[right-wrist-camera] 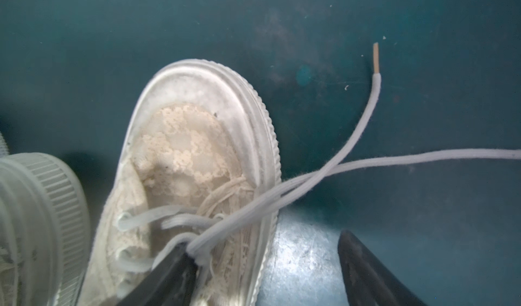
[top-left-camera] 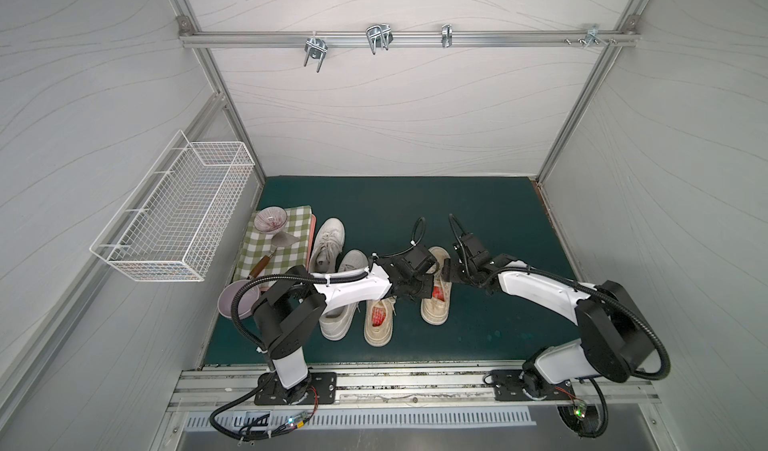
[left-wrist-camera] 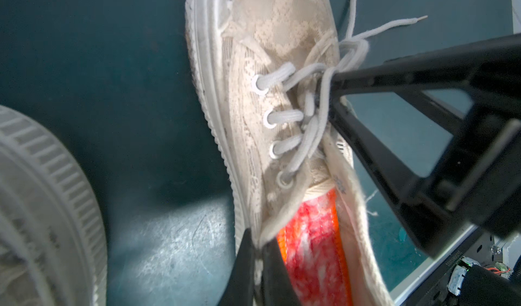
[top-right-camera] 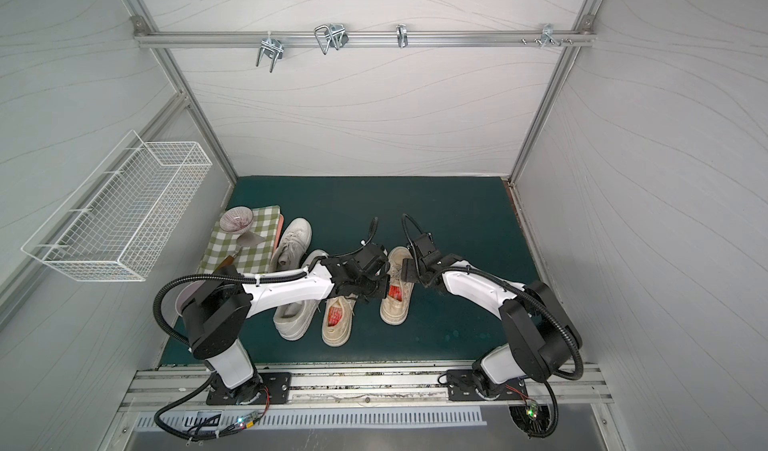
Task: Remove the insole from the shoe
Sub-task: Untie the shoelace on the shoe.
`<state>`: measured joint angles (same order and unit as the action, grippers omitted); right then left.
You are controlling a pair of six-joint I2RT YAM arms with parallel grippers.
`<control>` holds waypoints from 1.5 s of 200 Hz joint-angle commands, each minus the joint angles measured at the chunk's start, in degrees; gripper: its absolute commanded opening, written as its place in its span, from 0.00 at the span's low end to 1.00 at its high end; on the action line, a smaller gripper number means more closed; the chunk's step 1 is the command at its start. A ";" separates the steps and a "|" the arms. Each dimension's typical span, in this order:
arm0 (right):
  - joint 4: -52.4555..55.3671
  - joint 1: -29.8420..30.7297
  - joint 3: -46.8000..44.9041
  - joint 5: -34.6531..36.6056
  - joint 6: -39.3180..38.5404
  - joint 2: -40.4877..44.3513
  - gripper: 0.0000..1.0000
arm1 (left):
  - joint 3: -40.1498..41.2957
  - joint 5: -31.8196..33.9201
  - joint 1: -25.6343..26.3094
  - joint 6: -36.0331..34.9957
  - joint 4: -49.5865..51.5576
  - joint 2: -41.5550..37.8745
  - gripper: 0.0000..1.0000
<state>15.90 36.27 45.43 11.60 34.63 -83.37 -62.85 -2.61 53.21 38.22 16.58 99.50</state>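
jaws of the left gripper (left-wrist-camera: 258,246) are pressed together on the side collar of the beige lace shoe (top-left-camera: 434,314), probably to pin it down near the middle of the green mat (top-left-camera: 415,203); the right gripper (right-wrist-camera: 265,258) is spread wide, one finger (right-wrist-camera: 169,273) among the laces (right-wrist-camera: 310,174), the other over bare mat, gripping nothing; the red-orange insole (left-wrist-camera: 310,248) lies inside the shoe.

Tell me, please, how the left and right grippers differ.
The left gripper is shut on the collar of the beige shoe beside the red insole; the right gripper is open. The left gripper is at the opening, the right gripper at the laces, which loop over one finger. Both touch that shoe.
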 commanded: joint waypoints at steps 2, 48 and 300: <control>-3.27 0.81 -0.47 0.39 0.10 2.17 0.80 | -1.50 -1.52 0.67 0.31 -3.18 0.14 0.00; -2.38 1.70 -2.40 5.22 1.04 5.17 0.84 | -1.82 -0.56 0.67 0.28 -2.15 0.16 0.00; -4.28 -9.18 5.03 1.00 3.63 -1.32 0.99 | 5.03 -2.19 0.70 0.74 -5.86 -5.42 0.00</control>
<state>9.76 29.41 47.68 12.95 37.30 -83.53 -57.19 -4.73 53.41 38.37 13.72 96.60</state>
